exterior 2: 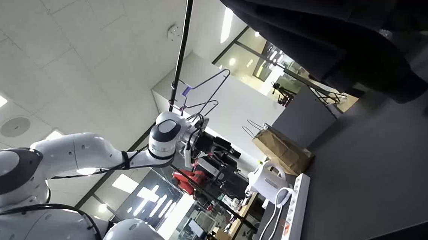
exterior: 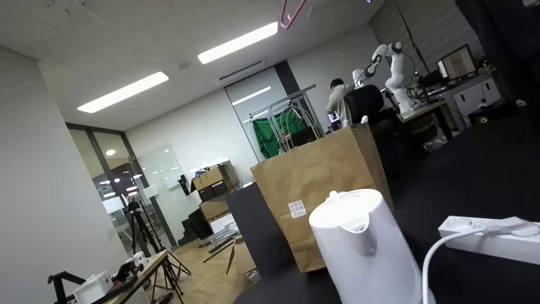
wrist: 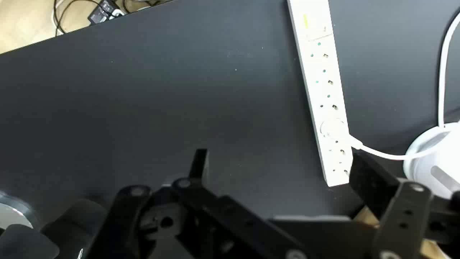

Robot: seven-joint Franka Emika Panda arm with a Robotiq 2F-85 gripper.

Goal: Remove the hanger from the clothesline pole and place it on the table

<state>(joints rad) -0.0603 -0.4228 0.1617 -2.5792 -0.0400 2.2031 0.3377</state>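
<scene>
Thin purple hangers hang on the black clothesline pole point(exterior 2: 182, 46) in an exterior view; two similar outlines show, an upper hanger point(exterior 2: 186, 91) and a lower hanger point(exterior 2: 200, 104), the latter partly hidden behind my wrist. A pinkish piece of a hanger point(exterior: 287, 26) shows at the top edge in an exterior view. No hanger is in the wrist view. My gripper point(exterior 2: 236, 153) is beside the hangers, apart from them, and points toward the black table point(exterior 2: 366, 153). In the wrist view the gripper point(wrist: 280, 167) is open with nothing between its fingers, above the table point(wrist: 143, 90).
A white power strip point(wrist: 325, 86) with a plugged-in white cable lies on the table. A white kettle point(exterior: 358, 245) and a brown paper bag point(exterior: 320, 169) stand there too. Dark cloth point(exterior 2: 336, 42) hangs over the far part of the table.
</scene>
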